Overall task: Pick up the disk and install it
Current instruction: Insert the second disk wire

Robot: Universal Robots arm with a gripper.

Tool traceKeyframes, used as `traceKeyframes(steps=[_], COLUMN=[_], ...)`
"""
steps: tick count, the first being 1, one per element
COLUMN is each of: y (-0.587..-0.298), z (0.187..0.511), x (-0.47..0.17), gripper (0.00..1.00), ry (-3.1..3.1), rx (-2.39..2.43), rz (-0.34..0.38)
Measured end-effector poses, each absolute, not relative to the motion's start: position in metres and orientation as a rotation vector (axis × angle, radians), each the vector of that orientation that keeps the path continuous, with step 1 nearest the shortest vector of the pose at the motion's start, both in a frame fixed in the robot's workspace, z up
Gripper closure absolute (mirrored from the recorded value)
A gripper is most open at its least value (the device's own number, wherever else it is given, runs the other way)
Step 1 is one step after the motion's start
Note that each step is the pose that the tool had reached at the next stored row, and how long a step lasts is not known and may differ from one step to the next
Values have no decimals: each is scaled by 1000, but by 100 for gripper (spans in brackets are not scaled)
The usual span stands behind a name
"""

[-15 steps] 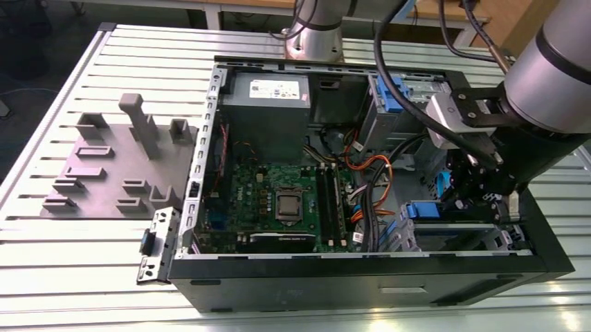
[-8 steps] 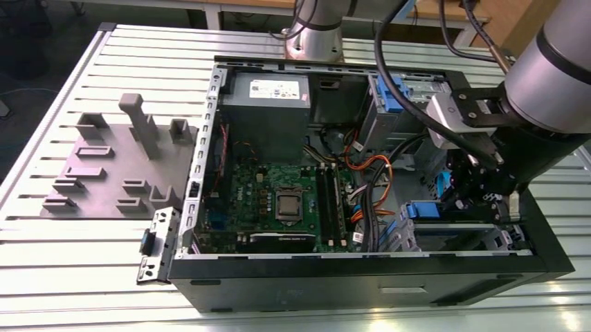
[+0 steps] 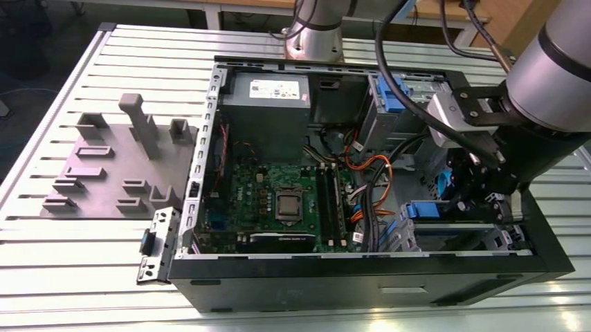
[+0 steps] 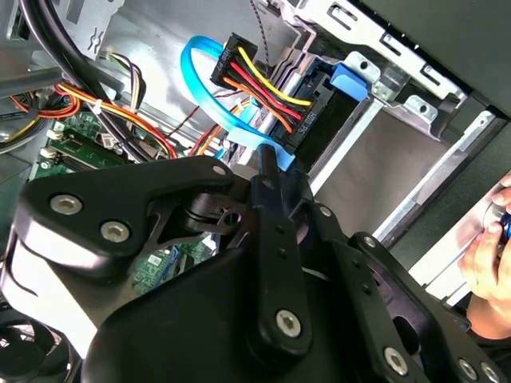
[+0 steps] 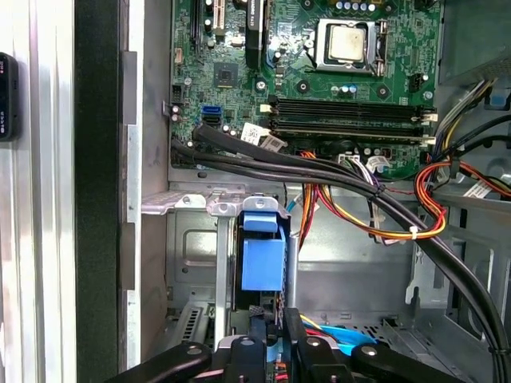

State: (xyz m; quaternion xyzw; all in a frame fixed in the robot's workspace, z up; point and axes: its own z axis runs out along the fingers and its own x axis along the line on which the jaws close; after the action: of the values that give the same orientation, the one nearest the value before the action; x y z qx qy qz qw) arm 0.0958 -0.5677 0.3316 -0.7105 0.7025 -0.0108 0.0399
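The disk stands on edge in the drive bay at the case's front corner, its blue carrier facing the first wrist view. In the second wrist view the disk has a black plug with red, yellow and orange wires and a light-blue flat cable in its end. My gripper hangs just off that cabled end, part open, with its tips beside the blue cable. In the first wrist view my gripper is right in front of the carrier. In the exterior view the gripper reaches into the case beside the blue carrier.
The open computer case lies on a slatted metal table. Thick black cables and coloured wire bundles cross the motherboard near the bay. A grey power-supply box fills the far corner. A person's hand is beside the case.
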Motion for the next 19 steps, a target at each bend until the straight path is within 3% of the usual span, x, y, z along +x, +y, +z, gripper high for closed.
traceKeyframes(steps=[16, 19], y=[-568, -568], z=[345, 345], x=[96, 96], gripper=[76, 84], ry=[2152, 2152], rx=[-2177, -2177], rz=[-33, -33])
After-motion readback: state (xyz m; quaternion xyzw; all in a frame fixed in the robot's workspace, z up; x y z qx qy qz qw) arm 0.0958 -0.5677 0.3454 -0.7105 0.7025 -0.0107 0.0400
